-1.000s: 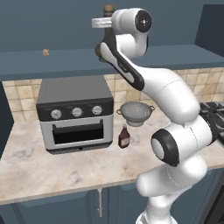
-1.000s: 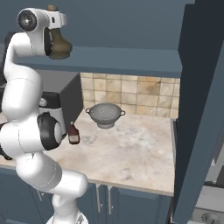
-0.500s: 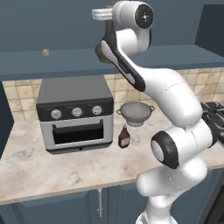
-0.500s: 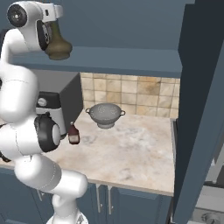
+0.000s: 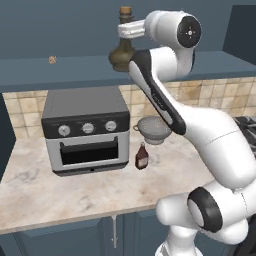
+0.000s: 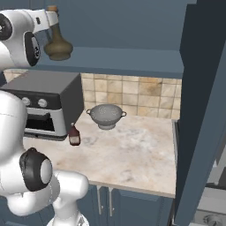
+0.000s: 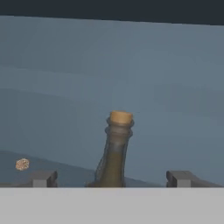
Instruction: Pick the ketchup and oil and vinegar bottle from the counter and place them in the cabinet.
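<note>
The cabinet [image 5: 60,70] runs as a long slate blue shelf above the tiled backsplash, with the dark recess behind it. Below it lies the counter [image 5: 75,195], a beige marbled worktop above dark blue doors.

The white arm rises from the base and reaches up to the shelf level. On the worktop, against the back edge toward its left end, stands a grey toaster oven [image 5: 86,129] with three knobs and a dark window. To the right of it, near the back edge by the backsplash, sits a metal colander [image 6: 106,116].

The oil and vinegar bottle [image 5: 123,55] stands upright on the cabinet shelf, near its front edge, above the right part of the oven. The gripper [image 7: 112,178] is at its neck: in the hand view the two fingertips [image 7: 43,178] stand wide apart, one on each side of the thin neck, and neither touches the glass, so the fingers are open and hold nothing.

The ketchup [image 5: 142,156] stands upright on the worktop, just beside the right front corner of the oven and in front of the colander, apart from both.

A small round brown thing [image 5: 52,60] lies on the shelf well to the left of the flask; what it is I cannot tell
</note>
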You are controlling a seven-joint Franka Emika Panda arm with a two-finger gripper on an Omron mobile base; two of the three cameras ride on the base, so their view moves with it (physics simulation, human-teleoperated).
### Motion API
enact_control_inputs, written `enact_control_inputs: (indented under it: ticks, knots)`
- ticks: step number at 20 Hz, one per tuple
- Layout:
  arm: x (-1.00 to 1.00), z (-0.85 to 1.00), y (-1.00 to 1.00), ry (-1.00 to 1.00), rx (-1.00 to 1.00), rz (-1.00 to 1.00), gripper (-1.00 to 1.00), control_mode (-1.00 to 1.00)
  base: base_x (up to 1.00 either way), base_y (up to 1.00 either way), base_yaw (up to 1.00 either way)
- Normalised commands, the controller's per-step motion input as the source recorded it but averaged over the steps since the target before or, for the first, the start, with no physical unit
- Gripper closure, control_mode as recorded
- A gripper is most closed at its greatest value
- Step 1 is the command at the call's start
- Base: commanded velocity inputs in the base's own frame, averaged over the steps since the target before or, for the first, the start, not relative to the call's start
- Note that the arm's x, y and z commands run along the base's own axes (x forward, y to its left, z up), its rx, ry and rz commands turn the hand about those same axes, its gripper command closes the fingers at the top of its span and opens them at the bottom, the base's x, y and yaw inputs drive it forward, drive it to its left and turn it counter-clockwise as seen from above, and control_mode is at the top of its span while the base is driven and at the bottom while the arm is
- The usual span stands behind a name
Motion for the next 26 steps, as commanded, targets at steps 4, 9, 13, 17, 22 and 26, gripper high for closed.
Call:
enact_control_inputs:
  ticks: [4,9,13,17,22,26]
  knots:
    - [-0.81,-0.83,-0.54,0.03,-0.17,0.07,-1.0,-1.0,0.0,0.0,0.0]
    - [-0.67,-0.92,-0.6,0.09,-0.17,0.08,-1.0,-1.0,0.0,0.0,0.0]
    - [-0.54,-0.95,-0.62,0.15,-0.18,0.08,-1.0,-1.0,0.0,0.0,0.0]
    - [-0.45,-0.98,-0.56,0.17,-0.2,0.1,-1.0,-1.0,0.0,0.0,0.0]
    - [-0.25,-1.0,-0.39,0.14,-0.21,0.15,-1.0,-1.0,0.0,0.0,0.0]
    - [-0.03,-0.99,-0.22,0.13,-0.14,0.17,-1.0,-1.0,0.0,0.0,0.0]
